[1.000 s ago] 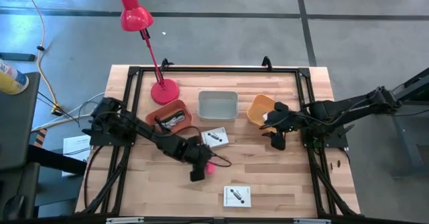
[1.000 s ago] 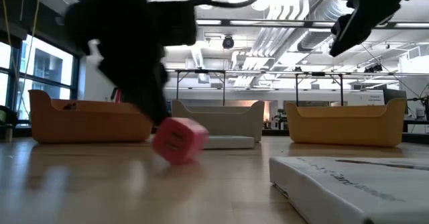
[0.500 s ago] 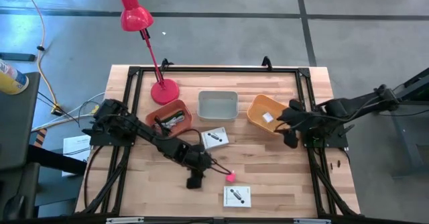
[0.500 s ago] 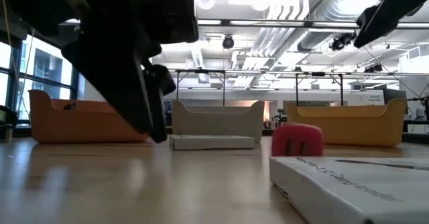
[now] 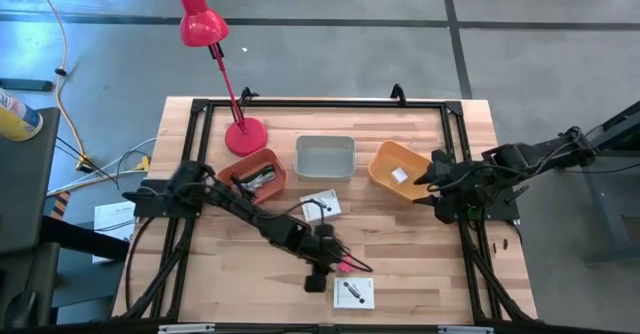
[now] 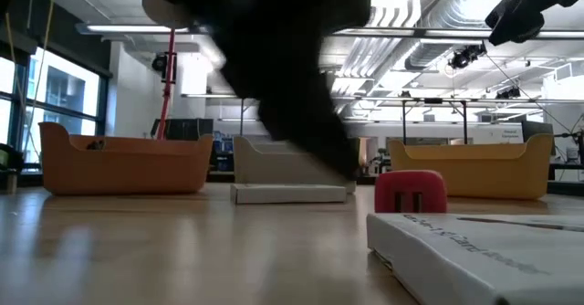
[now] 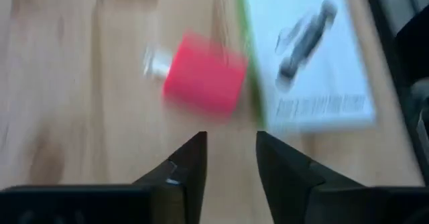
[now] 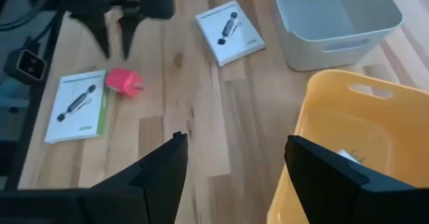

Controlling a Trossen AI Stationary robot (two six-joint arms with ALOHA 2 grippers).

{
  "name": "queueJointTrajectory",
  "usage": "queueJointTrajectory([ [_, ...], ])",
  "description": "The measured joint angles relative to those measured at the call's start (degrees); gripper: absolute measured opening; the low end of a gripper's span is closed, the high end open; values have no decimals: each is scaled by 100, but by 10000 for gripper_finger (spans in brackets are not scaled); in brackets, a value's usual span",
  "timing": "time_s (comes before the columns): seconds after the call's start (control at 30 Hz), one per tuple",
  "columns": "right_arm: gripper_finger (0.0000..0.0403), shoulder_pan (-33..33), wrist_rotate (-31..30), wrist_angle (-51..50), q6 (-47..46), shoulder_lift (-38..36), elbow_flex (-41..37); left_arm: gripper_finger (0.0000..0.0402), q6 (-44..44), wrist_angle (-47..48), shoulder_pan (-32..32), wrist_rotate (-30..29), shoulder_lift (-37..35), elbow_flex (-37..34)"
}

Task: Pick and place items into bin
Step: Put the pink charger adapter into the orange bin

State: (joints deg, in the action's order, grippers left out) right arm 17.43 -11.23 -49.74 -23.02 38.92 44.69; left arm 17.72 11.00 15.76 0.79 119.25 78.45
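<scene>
The pink block [image 5: 343, 265] rests on the table, close beside the near white packet [image 5: 352, 292]; the left wrist view shows the block [image 7: 203, 82] next to that packet [image 7: 308, 56]. My left gripper [image 7: 231, 143] is open and hovers just short of the block without touching it. The low view shows the block [image 6: 410, 192] behind the packet's corner [image 6: 484, 250]. A second packet [image 5: 320, 206] lies near the table's middle. A white block [image 5: 398, 175] sits in the orange bin [image 5: 380, 159]. My right gripper [image 8: 244, 163] is open and empty, at the bin's near right side.
A red-brown bin [image 5: 240, 164] holds a black cable and silvery bits [image 5: 256, 179]. A grey bin [image 5: 325, 141] stands between it and the orange bin. A red desk lamp [image 5: 244, 134] stands at the far left. A black frame [image 5: 320, 104] rims the table.
The pink block rolled toward the table's near right and stopped beside the near packet. My left gripper followed it that way, reaching farther across the table. My right gripper drew back from over the orange bin toward the right edge.
</scene>
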Motion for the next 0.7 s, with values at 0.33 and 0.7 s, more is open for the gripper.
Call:
queueJointTrajectory([
  [0.33,239,0,-32,-57,-46,-5,0,49,779,246,-6,-344,722,899],
  [0.7,239,0,154,-338,-79,-70,0,14,712,-685,-578,-915,836,1212],
])
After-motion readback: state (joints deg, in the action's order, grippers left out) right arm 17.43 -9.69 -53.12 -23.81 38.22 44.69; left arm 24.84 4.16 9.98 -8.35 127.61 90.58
